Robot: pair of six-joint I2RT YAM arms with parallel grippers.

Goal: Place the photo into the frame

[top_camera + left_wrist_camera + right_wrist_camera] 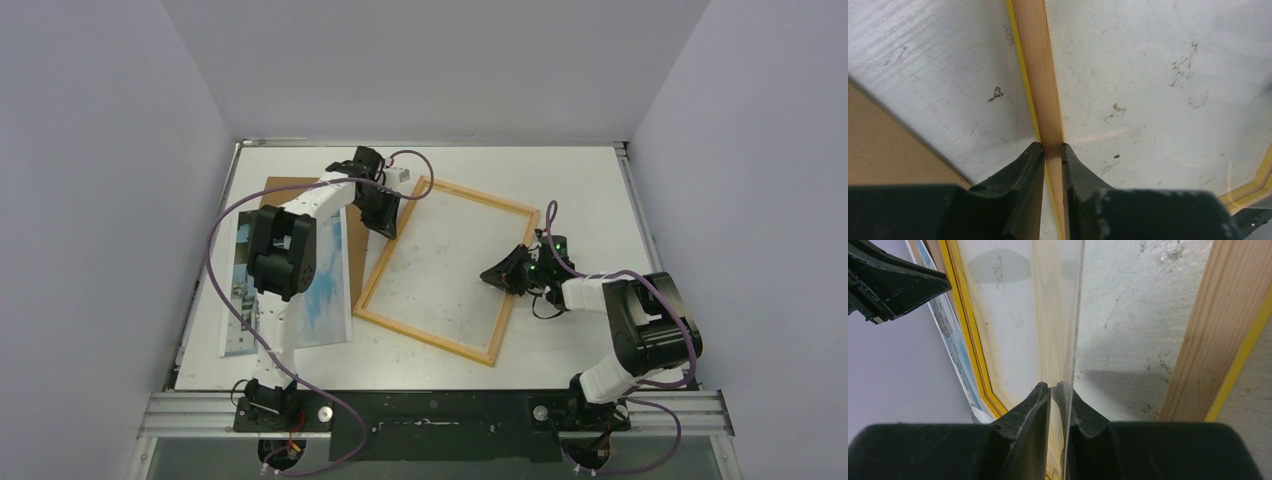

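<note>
The frame (424, 337) lies mid-table with its pale wood back up. My left gripper (388, 230) is shut on its left rail; in the left wrist view the jaws (1052, 147) pinch the wood rail (1040, 75), with the yellow front edge showing beside it. My right gripper (492, 274) is at the frame's right side, shut on the edge of a thin clear pane (1058, 315), seen edge-on between the jaws (1054, 386). The photo (330, 305) lies picture-up at the left, partly under my left arm, and shows as a blue strip in the right wrist view (950, 335).
A brown fibreboard backing panel (290, 190) lies at the back left, partly under the photo, and shows in the left wrist view (878, 145). The frame's right rail (1228, 330) runs beside my right jaws. White walls enclose the table.
</note>
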